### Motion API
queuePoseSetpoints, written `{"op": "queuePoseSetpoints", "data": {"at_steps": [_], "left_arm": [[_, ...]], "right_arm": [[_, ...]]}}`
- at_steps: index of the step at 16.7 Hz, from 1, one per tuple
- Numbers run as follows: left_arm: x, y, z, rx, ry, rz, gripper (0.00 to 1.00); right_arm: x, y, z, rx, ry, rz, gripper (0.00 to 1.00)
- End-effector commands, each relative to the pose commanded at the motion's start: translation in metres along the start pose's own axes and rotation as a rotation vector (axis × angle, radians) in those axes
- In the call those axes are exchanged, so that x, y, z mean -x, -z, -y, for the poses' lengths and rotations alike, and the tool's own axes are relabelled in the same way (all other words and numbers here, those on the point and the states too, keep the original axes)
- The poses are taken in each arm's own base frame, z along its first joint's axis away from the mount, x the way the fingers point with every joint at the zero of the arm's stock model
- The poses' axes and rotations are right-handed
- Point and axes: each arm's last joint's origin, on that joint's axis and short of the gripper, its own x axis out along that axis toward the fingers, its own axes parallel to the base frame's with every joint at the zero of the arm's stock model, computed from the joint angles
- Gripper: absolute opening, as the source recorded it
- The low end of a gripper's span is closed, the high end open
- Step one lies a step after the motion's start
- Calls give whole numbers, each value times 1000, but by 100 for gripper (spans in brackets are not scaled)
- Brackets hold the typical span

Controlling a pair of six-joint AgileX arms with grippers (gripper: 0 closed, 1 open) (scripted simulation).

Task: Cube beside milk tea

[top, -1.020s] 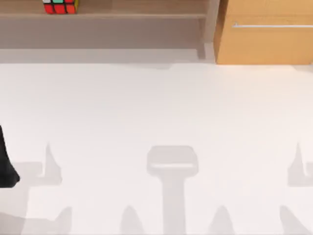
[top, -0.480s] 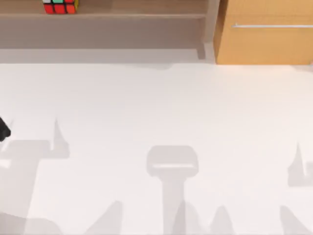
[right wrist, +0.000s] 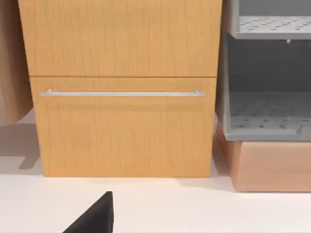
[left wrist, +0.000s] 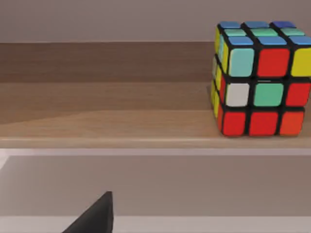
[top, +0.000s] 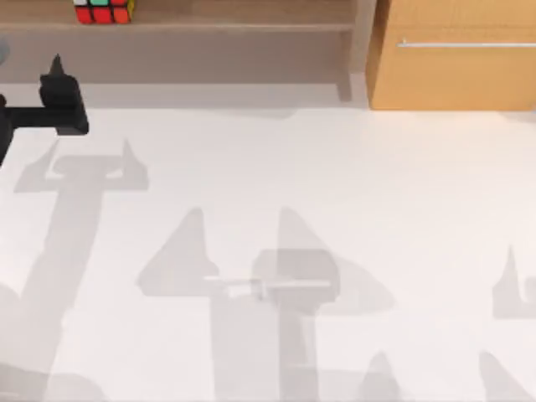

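Observation:
The cube [top: 102, 10], with red, green and yellow stickers, sits on a wooden shelf [top: 251, 17] at the back left. In the left wrist view the cube [left wrist: 262, 80] stands upright on the shelf board [left wrist: 107, 121], straight ahead and off to one side. My left gripper [top: 60, 88] hovers in front of the shelf, below and left of the cube and apart from it, open and holding nothing. One of its fingers [left wrist: 97, 216] shows dark at the frame's edge. The milk tea is out of view. One of my right gripper's fingers [right wrist: 97, 216] points at a drawer front.
A wooden cabinet [top: 452, 59] with a metal handle [top: 465, 43] stands at the back right. Beside it, the right wrist view shows a grey rack [right wrist: 267, 87] on a wooden base. The white table [top: 335, 193] stretches in front.
My left gripper has travelled from the table's left edge up towards the back shelf, and now sits close below the cube. The cube has not moved.

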Motion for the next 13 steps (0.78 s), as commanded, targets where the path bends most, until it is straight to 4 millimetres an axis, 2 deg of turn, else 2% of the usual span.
{"op": "queuePoseSetpoints", "data": {"at_steps": [3,7,10,13], "left_arm": [[-50,25,14,-12,1,-44,100],[-98,44,33,-9,5,13,100],[-118,44,43,5,9,87,100],[-122,43,46,11,11,112,100]], "right_arm": [[0,0,0,0,0,0,100],[0,0,0,0,0,0,100],[0,0,0,0,0,0,100],[0,0,0,0,0,0,100]]}}
